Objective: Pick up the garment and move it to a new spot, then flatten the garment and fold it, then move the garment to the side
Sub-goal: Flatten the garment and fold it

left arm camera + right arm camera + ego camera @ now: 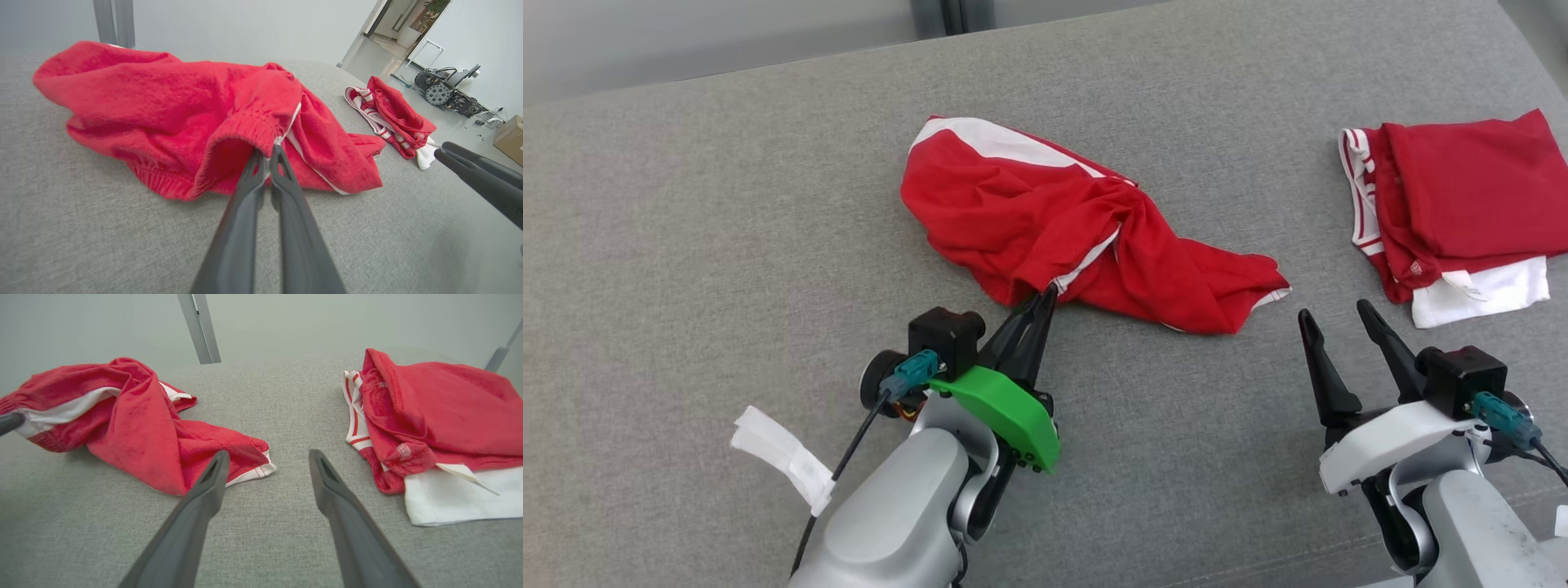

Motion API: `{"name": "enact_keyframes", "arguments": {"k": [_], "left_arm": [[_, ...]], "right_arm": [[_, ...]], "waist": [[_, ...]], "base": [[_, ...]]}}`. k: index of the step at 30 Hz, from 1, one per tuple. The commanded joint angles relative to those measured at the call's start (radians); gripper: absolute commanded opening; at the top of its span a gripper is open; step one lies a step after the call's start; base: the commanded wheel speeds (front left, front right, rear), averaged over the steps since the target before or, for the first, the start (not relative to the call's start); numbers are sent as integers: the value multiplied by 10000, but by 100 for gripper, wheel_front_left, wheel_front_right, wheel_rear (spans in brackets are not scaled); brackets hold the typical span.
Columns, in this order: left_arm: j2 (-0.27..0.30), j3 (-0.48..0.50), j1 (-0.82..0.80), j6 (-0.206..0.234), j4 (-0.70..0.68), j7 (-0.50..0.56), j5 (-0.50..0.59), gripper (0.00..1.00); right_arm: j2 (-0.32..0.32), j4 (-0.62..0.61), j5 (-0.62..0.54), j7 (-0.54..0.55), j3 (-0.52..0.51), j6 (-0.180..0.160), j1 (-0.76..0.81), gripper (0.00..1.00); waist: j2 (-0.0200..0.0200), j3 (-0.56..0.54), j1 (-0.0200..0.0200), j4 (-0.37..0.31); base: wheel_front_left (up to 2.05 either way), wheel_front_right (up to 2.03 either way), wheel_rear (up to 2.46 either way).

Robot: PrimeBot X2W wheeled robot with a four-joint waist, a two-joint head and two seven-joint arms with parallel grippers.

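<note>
A crumpled red garment with white trim lies in the middle of the grey surface, also seen in the left wrist view and the right wrist view. My left gripper is shut on the garment's near edge, pinching a red and white hem between its fingertips. My right gripper stands open above the bare surface, to the right of the garment's right end, with nothing between its fingers.
A folded pile of red and white clothes lies at the far right. A white strip of tape hangs by my left forearm. The grey fabric surface stretches wide to the left and front.
</note>
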Motion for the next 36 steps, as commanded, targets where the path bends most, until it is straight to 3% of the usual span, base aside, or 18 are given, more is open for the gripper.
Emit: {"name": "enact_keyframes", "arguments": {"k": [1, 17, 31, 32, 33, 36], "left_arm": [[59, 148, 28, 45, -125, 1, 81, 0], [55, 577, 783, -47, -840, 0, 1000, 0], [55, 558, 540, 24, -789, 0, 1247, 0], [55, 588, 550, 24, -766, 0, 1278, 0], [55, 632, 568, 25, -742, 0, 1314, 0], [57, 788, 639, 32, -670, 0, 1440, 0]], "right_arm": [[-90, 114, 33, 41, 17, -1, -130, 100], [-98, 2867, -629, 1017, -416, -1, -1524, 100], [-312, 4644, -788, 771, 42, -1, -2610, 100], [-325, 4712, -736, 743, 99, -1, -2639, 21], [-343, 4789, -670, 725, 173, -1, -2679, 0], [-420, 4894, -440, 650, 357, -9, -2693, 0]], "waist": [[0, -54, 0, 177], [0, -57, 0, 1180], [0, 182, 0, 1442], [0, 174, 0, 1448], [0, 156, 0, 1456], [0, 66, 0, 1460]], "base": [[0, 0, 0], [0, 0, 0], [0, 0, 0], [0, 0, 0], [0, 0, 0], [0, 0, 0]]}}
